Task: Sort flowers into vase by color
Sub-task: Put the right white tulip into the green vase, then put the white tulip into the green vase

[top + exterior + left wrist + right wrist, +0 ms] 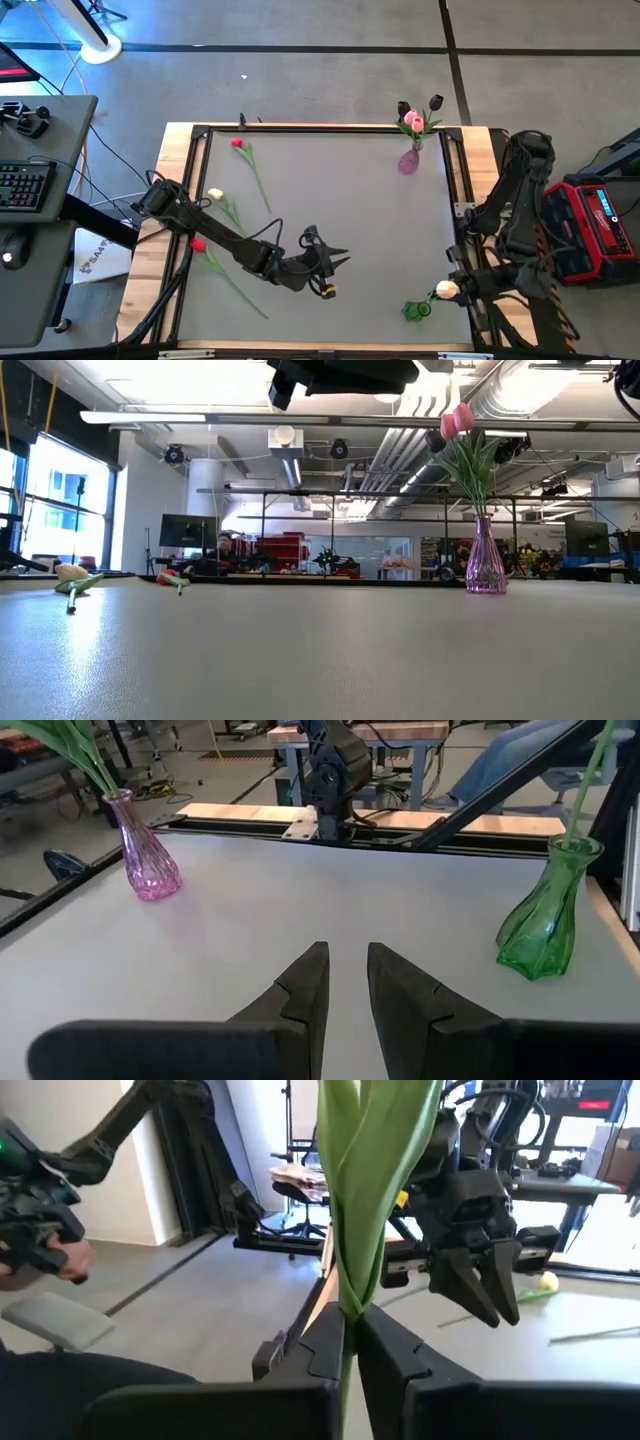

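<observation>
Currently catalogued, item by item.

Right gripper (350,1342): fingers closed on the green stem and leaves of the cream-yellow tulip (446,290), which rises straight up between the pads in the right wrist view. From above, the gripper sits at the table's near right corner with the tulip's head just beside it and the green vase (416,311) just next to it. The stem appears to stand in that vase's neck already, so the clamp probably remains only to steady the flower before letting go; that is a judgement.

Left gripper (346,990): fingers a narrow gap apart, nothing between them. It hangs over bare table (350,200) mid-surface, pointed toward both vases, likely parked clear of the right arm's work while waiting its turn.

Pink vase (146,860): well away from the left gripper, at the far edge of the table. It holds pink tulips (412,122) and dark-headed tulips (434,102) together, so the colour sorting looks unfinished or loosely kept.

Loose flowers, all behind the left gripper, toward its arm's base:
- red tulip (238,144), lying flat near the far edge, long stem trailing;
- cream tulip (215,195), lying beside the arm;
- second red tulip (198,245), partly under the arm, stem running toward the near edge.

These lie flat within the left arm's reach, presumably awaiting pickup.
</observation>
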Tool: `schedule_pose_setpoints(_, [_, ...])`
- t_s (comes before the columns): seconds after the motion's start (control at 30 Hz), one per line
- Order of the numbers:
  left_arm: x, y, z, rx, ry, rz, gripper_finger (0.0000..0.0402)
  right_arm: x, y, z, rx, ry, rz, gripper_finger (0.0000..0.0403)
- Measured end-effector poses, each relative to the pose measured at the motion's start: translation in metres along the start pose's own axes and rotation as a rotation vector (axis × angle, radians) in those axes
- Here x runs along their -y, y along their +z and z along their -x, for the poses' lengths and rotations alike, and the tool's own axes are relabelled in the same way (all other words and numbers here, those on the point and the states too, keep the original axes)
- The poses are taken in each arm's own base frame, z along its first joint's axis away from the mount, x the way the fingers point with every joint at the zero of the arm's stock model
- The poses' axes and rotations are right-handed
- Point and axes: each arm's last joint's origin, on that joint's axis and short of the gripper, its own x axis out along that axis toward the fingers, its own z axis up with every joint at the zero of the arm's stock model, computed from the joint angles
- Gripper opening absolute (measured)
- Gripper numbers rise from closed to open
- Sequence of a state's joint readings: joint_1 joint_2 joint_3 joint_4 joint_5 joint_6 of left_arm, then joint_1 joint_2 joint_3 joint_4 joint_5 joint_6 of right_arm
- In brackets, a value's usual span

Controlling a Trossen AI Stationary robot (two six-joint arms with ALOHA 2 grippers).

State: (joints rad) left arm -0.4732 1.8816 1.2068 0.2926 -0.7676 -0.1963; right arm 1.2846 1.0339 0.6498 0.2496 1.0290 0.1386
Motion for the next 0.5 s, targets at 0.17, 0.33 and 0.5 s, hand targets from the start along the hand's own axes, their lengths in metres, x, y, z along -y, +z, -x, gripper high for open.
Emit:
schedule_pose_setpoints(0.17, [0.003,-0.001,0.003,-0.005,-0.014,0.041,0.0062,-0.001,0.002,0.007,0.004,0.021,-0.101,0.0066])
schedule_pose_setpoints(0.33, [0.010,-0.004,0.011,-0.024,-0.027,0.055,0.0062,0.004,0.003,0.021,-0.035,0.076,-0.238,0.0131])
schedule_pose_setpoints(0.5, [0.015,-0.006,0.016,-0.029,-0.033,0.040,0.0062,0.011,0.004,0.033,-0.089,0.143,-0.307,0.0180])
